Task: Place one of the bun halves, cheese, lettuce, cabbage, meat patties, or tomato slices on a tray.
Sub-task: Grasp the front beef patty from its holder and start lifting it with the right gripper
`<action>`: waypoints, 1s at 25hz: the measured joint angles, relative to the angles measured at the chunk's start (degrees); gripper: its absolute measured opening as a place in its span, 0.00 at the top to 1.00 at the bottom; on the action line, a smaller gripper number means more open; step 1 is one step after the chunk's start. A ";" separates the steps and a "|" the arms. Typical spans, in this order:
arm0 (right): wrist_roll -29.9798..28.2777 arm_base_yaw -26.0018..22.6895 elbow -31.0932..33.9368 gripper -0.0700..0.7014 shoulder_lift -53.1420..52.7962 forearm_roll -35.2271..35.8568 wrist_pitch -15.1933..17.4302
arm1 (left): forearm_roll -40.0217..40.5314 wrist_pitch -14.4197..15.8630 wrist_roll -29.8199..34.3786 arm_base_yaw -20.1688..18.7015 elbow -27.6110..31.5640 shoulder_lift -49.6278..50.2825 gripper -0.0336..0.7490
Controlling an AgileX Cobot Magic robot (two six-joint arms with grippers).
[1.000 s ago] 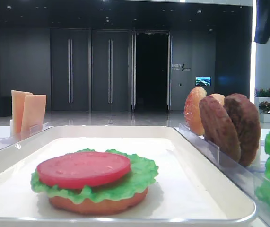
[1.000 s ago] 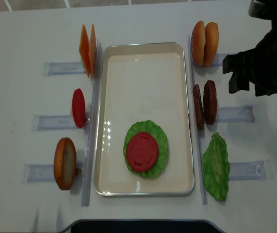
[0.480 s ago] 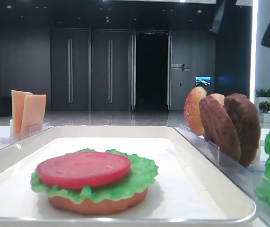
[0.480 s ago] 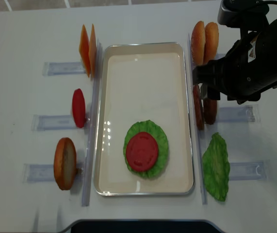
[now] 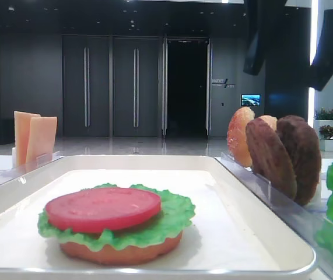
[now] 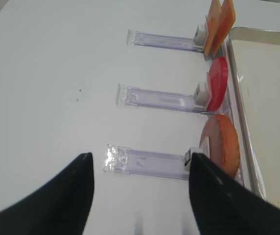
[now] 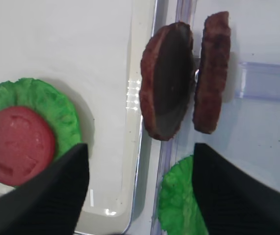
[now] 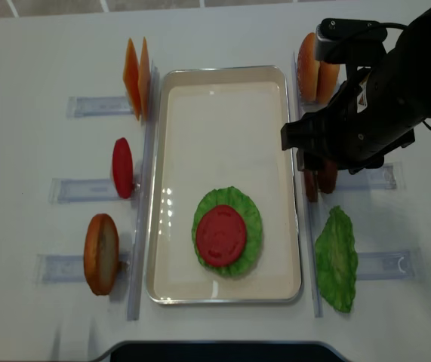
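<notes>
A white tray (image 8: pixel 223 98) lies mid-table and holds a stack of bun, lettuce and a tomato slice (image 8: pixel 221 235). Two meat patties (image 7: pixel 168 88) stand on edge in a clear rack just right of the tray. In the overhead view my right arm covers all but their lower ends (image 8: pixel 319 182). My right gripper (image 7: pixel 140 191) hangs open above them, holding nothing; its black fingers (image 7: pixel 46 196) frame the tray's rim and a green leaf. My left gripper (image 6: pixel 140 196) is open over bare table left of the racks.
Cheese slices (image 8: pixel 137 75), a tomato slice (image 8: pixel 122 167) and a bun half (image 8: pixel 100 253) stand in clear racks left of the tray. On the right are two bun halves (image 8: pixel 309 68) behind the patties and a lettuce leaf (image 8: pixel 337 258) in front of them.
My right arm has swung in from the table's right edge to above the patty rack, its jaws staying open. The food and the left gripper have not moved.
</notes>
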 joint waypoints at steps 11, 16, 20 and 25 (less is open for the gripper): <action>-0.22 0.50 -2.78 0.31 3.43 0.41 -1.38 | 0.00 0.00 0.00 0.00 0.00 0.00 0.36; -0.38 1.05 -2.88 0.31 4.29 0.65 -1.76 | 0.00 0.00 0.00 0.00 0.00 0.00 0.36; -0.38 2.27 -3.69 0.31 5.26 0.65 -2.20 | 0.00 0.00 0.00 0.00 0.00 0.00 0.36; -0.27 2.85 -3.89 0.31 7.56 0.21 -2.50 | 0.00 0.00 0.00 0.00 0.00 0.00 0.36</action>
